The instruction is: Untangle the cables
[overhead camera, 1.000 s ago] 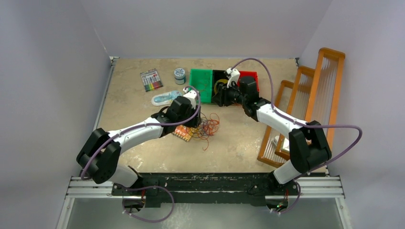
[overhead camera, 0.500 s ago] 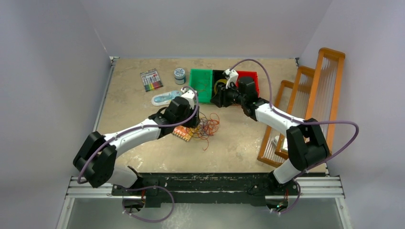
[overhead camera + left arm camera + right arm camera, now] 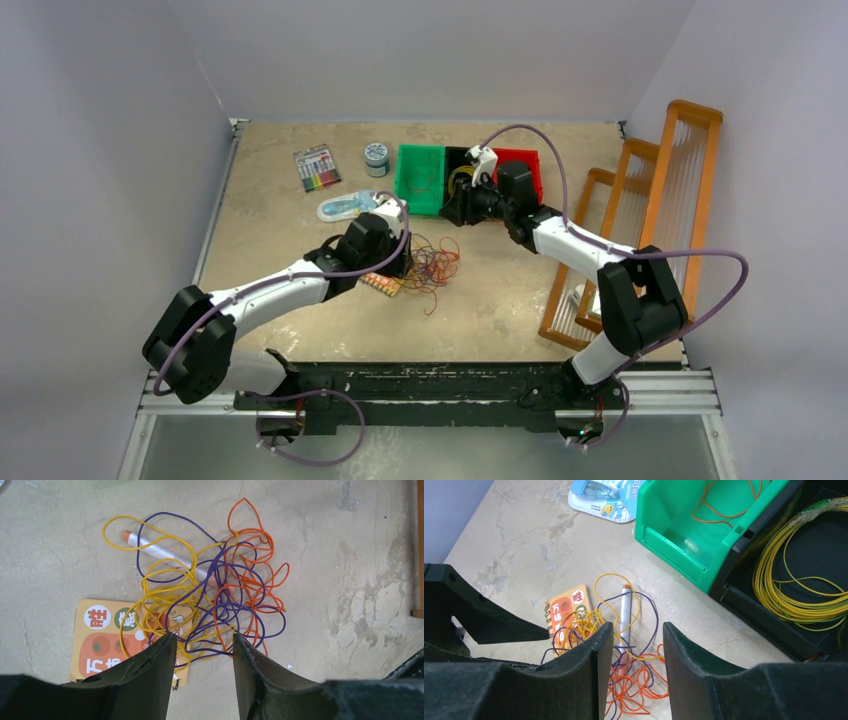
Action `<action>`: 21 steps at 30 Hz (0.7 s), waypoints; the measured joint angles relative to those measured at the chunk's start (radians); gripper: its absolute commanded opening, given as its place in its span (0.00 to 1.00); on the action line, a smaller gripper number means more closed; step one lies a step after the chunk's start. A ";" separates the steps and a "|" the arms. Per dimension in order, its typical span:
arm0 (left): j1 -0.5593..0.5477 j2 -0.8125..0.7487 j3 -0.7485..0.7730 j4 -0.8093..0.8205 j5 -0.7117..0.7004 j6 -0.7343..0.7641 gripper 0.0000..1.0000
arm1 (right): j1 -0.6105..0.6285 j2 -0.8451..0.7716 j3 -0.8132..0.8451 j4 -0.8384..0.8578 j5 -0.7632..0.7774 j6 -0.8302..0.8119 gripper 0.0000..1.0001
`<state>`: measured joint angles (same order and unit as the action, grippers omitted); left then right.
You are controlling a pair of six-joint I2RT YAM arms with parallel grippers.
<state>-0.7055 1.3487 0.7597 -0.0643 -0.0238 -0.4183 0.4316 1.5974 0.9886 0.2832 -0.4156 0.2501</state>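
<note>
The cables [image 3: 432,265] are one loose tangle of yellow, purple and orange loops [image 3: 215,590] on the table, partly lying over an orange notebook [image 3: 100,640] and a silver pen [image 3: 160,555]. My left gripper [image 3: 204,639] is open at the tangle's near edge, with loops showing just past its fingertips and nothing clamped between them. In the top view the left gripper [image 3: 395,255] sits at the tangle's left side. My right gripper [image 3: 636,627] is open and empty, held higher up by the bins [image 3: 455,205], looking down on the tangle [image 3: 624,650].
A green bin [image 3: 684,535] holds one orange loop [image 3: 724,505]. The black bin [image 3: 774,630] beside it holds a yellow coil [image 3: 794,595], and a red bin [image 3: 520,165] follows. Blue-white packet [image 3: 345,207], marker pack [image 3: 317,167], small jar [image 3: 376,158]. Orange racks [image 3: 640,220] stand at the right.
The left arm has swung a little to the left and its gripper has shifted slightly along the tangle's edge. The right gripper edged left. Both jaws stand as before.
</note>
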 measured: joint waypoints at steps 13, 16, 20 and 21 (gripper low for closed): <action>-0.002 -0.007 -0.023 0.040 0.013 0.000 0.44 | 0.000 0.002 0.000 0.000 -0.022 0.001 0.44; -0.002 -0.025 -0.023 0.029 0.009 -0.001 0.45 | 0.000 0.002 0.000 0.000 -0.022 0.001 0.44; -0.002 -0.075 -0.023 0.022 -0.010 -0.001 0.46 | 0.000 0.002 0.000 0.004 -0.023 0.004 0.43; -0.002 -0.088 -0.023 0.021 -0.014 -0.001 0.46 | 0.000 0.002 0.000 0.007 -0.023 0.004 0.44</action>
<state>-0.7074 1.2610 0.7364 -0.0433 -0.0383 -0.4191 0.4316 1.5990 0.9890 0.2901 -0.4381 0.2543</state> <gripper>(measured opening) 0.453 0.438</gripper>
